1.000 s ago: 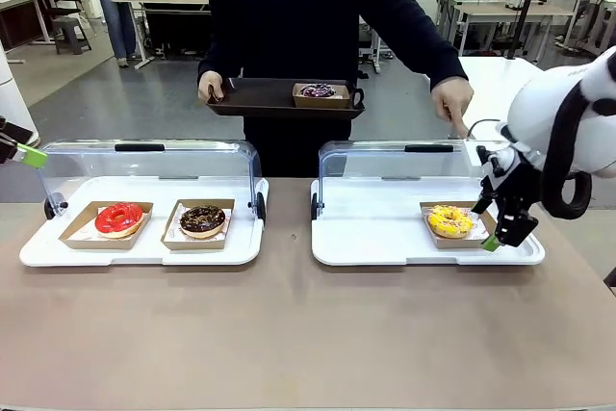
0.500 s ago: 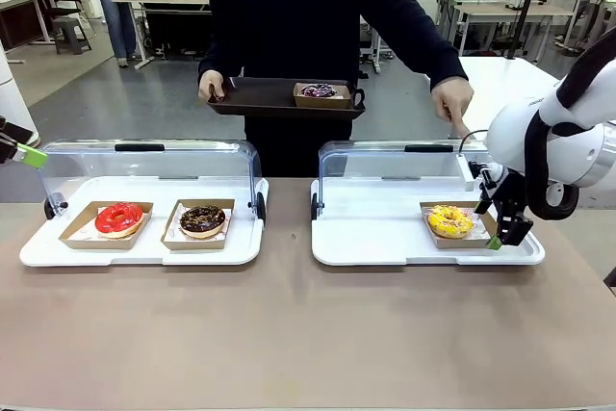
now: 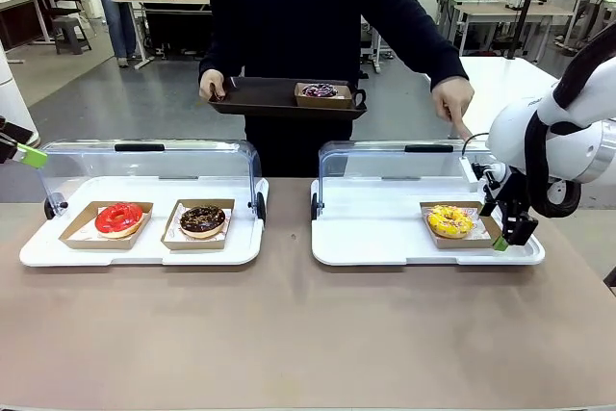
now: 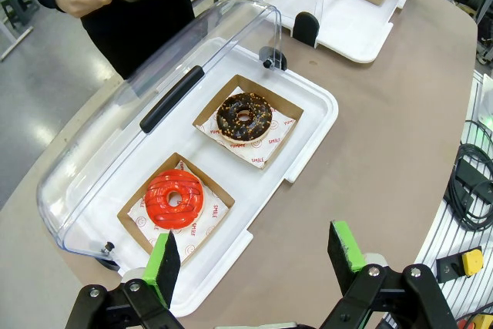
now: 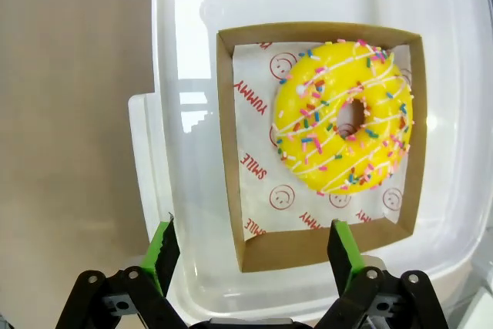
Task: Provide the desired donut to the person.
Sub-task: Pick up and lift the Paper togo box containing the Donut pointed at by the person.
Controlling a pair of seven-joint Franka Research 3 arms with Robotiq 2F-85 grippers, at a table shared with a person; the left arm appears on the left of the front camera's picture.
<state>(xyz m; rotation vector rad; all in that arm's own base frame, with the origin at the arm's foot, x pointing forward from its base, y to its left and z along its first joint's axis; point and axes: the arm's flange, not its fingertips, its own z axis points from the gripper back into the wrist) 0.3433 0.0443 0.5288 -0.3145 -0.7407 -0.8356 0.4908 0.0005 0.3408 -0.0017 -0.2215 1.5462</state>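
Observation:
A yellow sprinkled donut lies in a cardboard tray on the right white display tray. My right gripper hangs open at that cardboard tray's right edge, its green pads astride the near rim. The person stands across the table with a black tray carrying a purple donut, and the other hand points down at the right case. My left gripper is open, high above the left display tray.
The left display tray holds a red donut and a chocolate donut, each in a cardboard tray. Both clear lids stand open at the back. Bare brown tabletop lies in front.
My right arm's wrist has moved down and the gripper has shifted slightly right beside the yellow donut's cardboard tray. The person, the trays and my left gripper have stayed put.

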